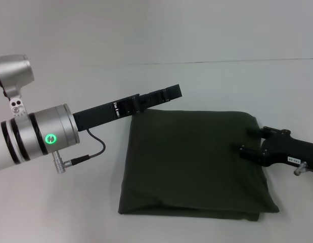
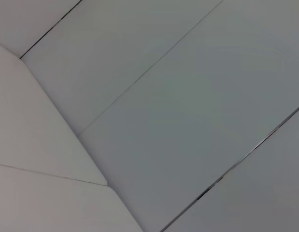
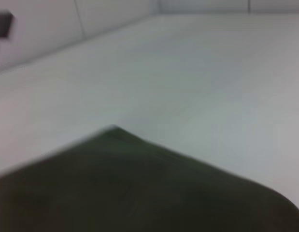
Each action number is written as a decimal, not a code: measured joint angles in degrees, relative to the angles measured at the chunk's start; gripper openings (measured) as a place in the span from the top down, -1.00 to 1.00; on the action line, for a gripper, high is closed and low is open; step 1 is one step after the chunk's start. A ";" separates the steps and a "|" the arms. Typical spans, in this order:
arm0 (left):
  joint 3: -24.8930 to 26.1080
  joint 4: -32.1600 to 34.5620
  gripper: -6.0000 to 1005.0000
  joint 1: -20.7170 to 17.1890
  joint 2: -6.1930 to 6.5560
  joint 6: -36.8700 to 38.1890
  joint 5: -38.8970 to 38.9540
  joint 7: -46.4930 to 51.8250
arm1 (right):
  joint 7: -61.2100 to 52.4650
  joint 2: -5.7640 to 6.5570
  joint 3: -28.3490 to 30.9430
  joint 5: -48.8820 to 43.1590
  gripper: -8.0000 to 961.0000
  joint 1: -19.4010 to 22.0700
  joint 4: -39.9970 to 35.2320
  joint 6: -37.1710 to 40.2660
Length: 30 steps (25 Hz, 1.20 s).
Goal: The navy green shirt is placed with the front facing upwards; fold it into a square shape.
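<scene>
One navy green shirt (image 1: pixel 191 162) folded to rough square, flat on white table (image 1: pixel 55 202), centre-right, left gripper (image 1: pixel 172 92) raised just past its far left corner, fingers' state unclear, right gripper (image 1: pixel 250 140) w/ fingers spread, over shirt's right edge.

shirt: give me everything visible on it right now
The shirt is dark olive-green, soft cloth by its look, folded into a rough square and lying flat on the white table. No lettering, collar or sleeves show. Layered edges stack along its near side. The right gripper sits over its right edge, seemingly touching it; the left gripper hangs just past its far left corner. The right wrist view shows one folded corner.
</scene>
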<state>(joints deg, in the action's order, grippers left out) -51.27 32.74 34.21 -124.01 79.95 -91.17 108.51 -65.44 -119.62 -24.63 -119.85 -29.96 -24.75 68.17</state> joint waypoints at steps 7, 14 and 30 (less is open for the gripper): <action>0.05 0.10 -0.89 -0.26 -0.01 -0.05 0.00 -0.05 | 0.19 -0.14 -0.31 -0.09 -0.47 2.09 -5.45 15.78; 0.04 0.00 -0.89 -0.29 -0.08 -0.19 -0.04 -0.59 | 0.24 -0.22 -6.13 -2.81 -0.47 3.63 -6.15 17.53; -0.19 -0.05 -0.89 -0.01 -0.27 0.36 -0.07 -0.58 | 2.47 -0.28 -6.19 -2.28 -0.47 10.57 -5.07 13.66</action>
<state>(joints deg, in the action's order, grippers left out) -51.47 32.69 34.20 -124.29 80.31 -91.23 107.92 -62.98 -119.90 -30.82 -122.13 -19.39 -29.82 81.83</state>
